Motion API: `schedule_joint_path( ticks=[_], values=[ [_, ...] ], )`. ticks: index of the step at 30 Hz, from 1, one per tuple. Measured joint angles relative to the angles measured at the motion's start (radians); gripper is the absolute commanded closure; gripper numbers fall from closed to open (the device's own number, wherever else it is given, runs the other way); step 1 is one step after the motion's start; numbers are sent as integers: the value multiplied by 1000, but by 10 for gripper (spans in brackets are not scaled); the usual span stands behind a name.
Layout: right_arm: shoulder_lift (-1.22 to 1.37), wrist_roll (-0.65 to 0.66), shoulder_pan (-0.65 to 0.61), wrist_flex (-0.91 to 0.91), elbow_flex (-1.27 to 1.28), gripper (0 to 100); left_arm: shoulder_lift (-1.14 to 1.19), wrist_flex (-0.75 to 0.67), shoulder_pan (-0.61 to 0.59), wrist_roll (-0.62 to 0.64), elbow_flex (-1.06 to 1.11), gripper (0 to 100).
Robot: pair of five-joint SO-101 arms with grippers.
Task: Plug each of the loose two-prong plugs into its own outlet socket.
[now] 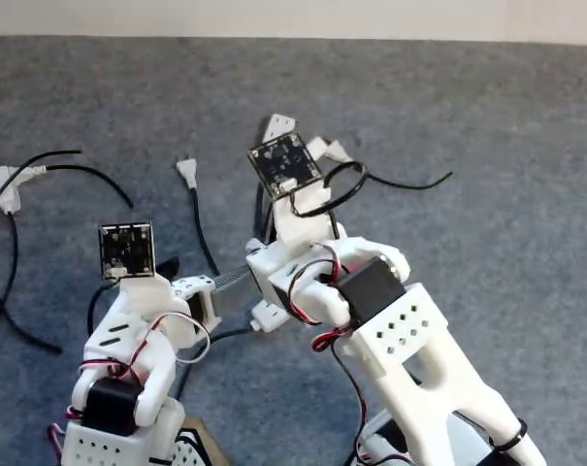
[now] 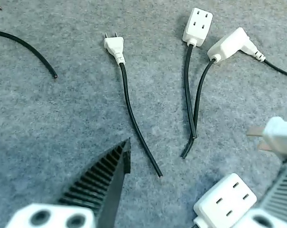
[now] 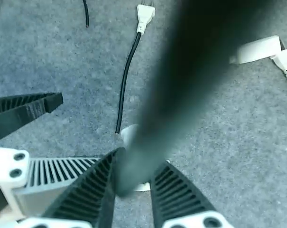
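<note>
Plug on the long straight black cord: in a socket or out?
Out. The plug lies alone on the carpet, both prongs bare.

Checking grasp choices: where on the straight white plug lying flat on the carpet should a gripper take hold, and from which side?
Take the plug by its white body, just behind the prongs, closing across its width, coming down from above. It lies flat, both prongs level on the carpet, so its two sides are exposed from above; the thin cord would likely let it swing.
</note>
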Motion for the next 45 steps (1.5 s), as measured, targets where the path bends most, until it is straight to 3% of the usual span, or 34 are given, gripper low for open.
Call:
schedule_joint_path(
  ticks=[9,14,26,45],
  values=[
    [0,37,3,35,2,994,0,-17,-28,0,2,565],
    [26,69,87,71,2,994,0,-20,-28,3,2,565],
    [396,183,103,206,-118,994,0,-20,-124,3,5,565],
    [519,201,103,166,-201,994,0,-23,-127,3,35,565]
  ],
)
